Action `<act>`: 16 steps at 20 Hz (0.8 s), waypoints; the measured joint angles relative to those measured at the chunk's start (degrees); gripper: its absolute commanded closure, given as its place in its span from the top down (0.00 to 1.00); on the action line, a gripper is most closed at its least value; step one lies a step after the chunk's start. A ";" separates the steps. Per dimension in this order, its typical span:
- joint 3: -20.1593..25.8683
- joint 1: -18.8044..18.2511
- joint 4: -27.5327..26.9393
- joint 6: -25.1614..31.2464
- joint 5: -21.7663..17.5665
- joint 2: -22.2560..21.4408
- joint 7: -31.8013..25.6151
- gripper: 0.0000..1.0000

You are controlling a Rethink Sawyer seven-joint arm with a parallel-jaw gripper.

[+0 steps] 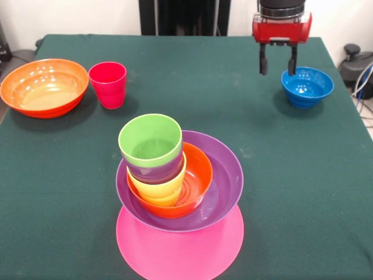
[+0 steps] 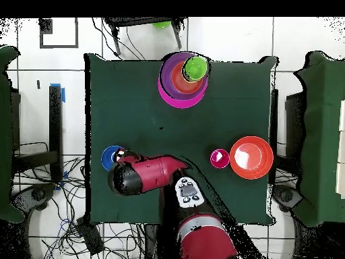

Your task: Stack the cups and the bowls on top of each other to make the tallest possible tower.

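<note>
Glossy plastic everywhere, and the gripper (image 1: 278,65) hangs just over the near-left rim of the small blue bowl (image 1: 308,87) at the far right of the bench (image 1: 233,76), its two dark fingers (image 1: 263,61) spread apart and holding nothing. The bowl sits upright, apart from everything else. It looks light, stiff and slick, so a pinch across the thin rim, one finger inside and one outside, seems the likeliest hold; a loose grip could let it slide. The tower (image 1: 175,192) stands at the near middle: pink base (image 1: 180,254), purple bowl (image 1: 224,186), orange bowl (image 1: 198,175), then yellow, purple and green cup (image 1: 150,140) on top, leaning left. The red cup (image 1: 108,84) and big orange bowl (image 1: 44,87) wait at the far left.
</note>
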 measured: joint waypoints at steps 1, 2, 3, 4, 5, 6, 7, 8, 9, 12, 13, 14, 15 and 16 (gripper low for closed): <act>-0.07 0.11 0.01 -0.07 0.00 0.17 0.00 1.00; -0.16 0.14 0.00 -0.23 0.00 0.41 0.00 1.00; -0.21 0.13 0.00 -0.35 -0.01 0.59 0.00 1.00; -0.45 0.12 -0.02 -0.96 0.00 1.40 0.00 1.00; -0.54 0.13 -0.02 -1.22 0.00 1.72 0.00 1.00; -0.69 0.12 -0.01 -1.70 -0.01 2.34 0.00 1.00; -0.83 0.13 -0.02 -2.15 0.00 2.87 0.00 1.00; -1.03 0.14 -0.02 -2.85 0.00 3.60 0.00 1.00; -1.22 0.15 -0.02 -3.56 0.00 4.34 0.00 1.00; -1.87 0.41 -0.05 -5.95 0.02 6.69 0.00 1.00; -2.03 0.53 -0.04 -6.44 0.02 7.13 0.00 1.00; -2.43 0.94 -0.05 -7.50 0.02 8.21 0.00 1.00; -2.62 1.19 -0.05 -7.99 0.04 8.71 0.00 1.00; -2.84 1.57 -0.06 -8.55 0.04 9.25 0.00 1.00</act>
